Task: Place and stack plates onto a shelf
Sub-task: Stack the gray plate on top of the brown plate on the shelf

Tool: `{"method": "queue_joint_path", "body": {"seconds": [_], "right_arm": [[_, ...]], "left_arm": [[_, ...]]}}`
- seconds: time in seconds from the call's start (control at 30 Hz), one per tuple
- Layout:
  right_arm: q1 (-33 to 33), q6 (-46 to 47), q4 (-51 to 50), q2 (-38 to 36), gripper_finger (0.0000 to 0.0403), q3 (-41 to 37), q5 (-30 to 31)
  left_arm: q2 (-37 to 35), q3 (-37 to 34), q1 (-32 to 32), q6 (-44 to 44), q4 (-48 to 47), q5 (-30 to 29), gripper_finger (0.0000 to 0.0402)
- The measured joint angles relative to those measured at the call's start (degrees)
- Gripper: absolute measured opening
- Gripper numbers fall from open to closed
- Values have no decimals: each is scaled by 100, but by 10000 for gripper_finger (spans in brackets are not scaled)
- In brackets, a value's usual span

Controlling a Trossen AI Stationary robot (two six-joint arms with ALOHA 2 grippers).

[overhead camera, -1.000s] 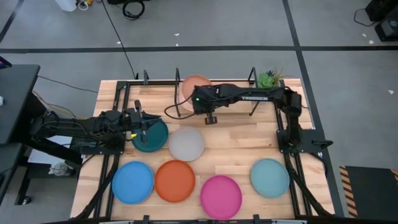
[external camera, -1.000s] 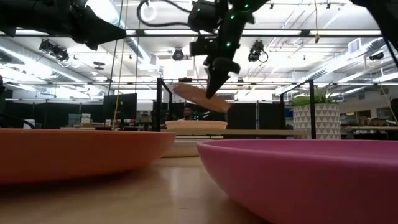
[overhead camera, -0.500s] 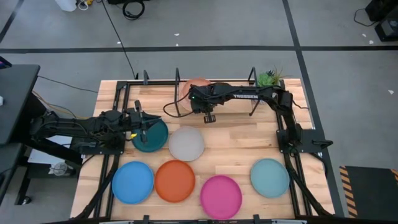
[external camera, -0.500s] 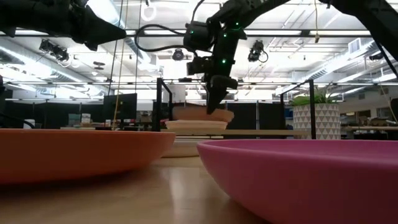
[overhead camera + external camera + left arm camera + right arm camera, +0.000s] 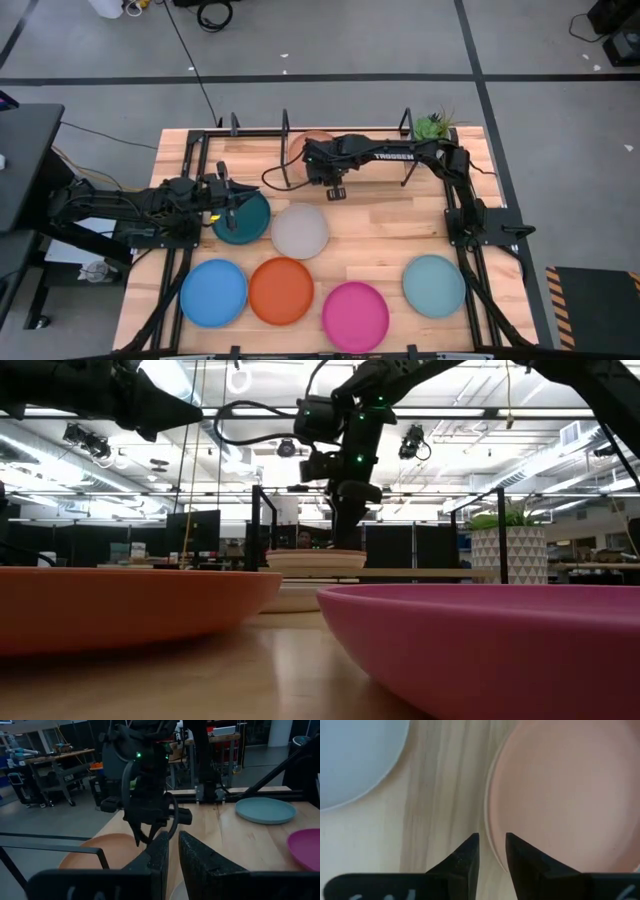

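Observation:
My right gripper [image 5: 318, 158] reaches over the shelf [image 5: 285, 122] at the table's far edge, part open at the terracotta plate [image 5: 316, 137]. That plate lies flat on the cream plate [image 5: 315, 563] on the shelf's wooden floor [image 5: 420, 572]. My left gripper [image 5: 229, 194] hangs shut, touching nothing, above the far-right rim of the dark teal plate [image 5: 246, 222]. The pale grey [image 5: 300, 231], blue [image 5: 214, 293], orange [image 5: 281, 291], pink [image 5: 355, 317] and light teal [image 5: 434, 286] plates lie flat on the table. My right gripper straddles the terracotta plate's near rim [image 5: 491, 847], with one finger [image 5: 516, 852] inside the plate and the other [image 5: 468, 855] outside it. The fingers come from above, pointing down. The plate lies level on the cream plate.
A small potted plant [image 5: 432, 125] stands at the shelf's right end. Black upright posts [image 5: 257, 525] rise on both sides of the stack. Bare wood [image 5: 390, 230] lies between the shelf and the near row of plates.
My right gripper has gone almost straight down with the terracotta plate. The plate hung tilted above the shelf a second ago, then levelled out, and now lies flat on the cream plate. The fingers have opened at its rim.

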Motion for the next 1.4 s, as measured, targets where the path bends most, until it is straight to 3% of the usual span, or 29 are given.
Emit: {"method": "queue_joint_path", "body": {"seconds": [0.2, 0.6, 0.9, 1.2, 1.4], "right_arm": [[7, 225, -324, -1, 102, 0, 445], [1030, 369, -615, -61, 102, -7, -242], [1913, -250, 783, -68, 105, -802, -518], [2211, 147, 1201, -66, 159, -1138, -975], [2271, -37, 1419, -66, 203, -1487, -689]], "left_arm": [[1, -1, 1, 0, -98, -1, 50], [1, 0, 1, -15, -175, -1, 50], [0, 0, 1, -15, -176, -1, 50], [-1, -1, 1, 87, -178, -1, 50], [0, -1, 1, 85, -182, -1, 50]]}}
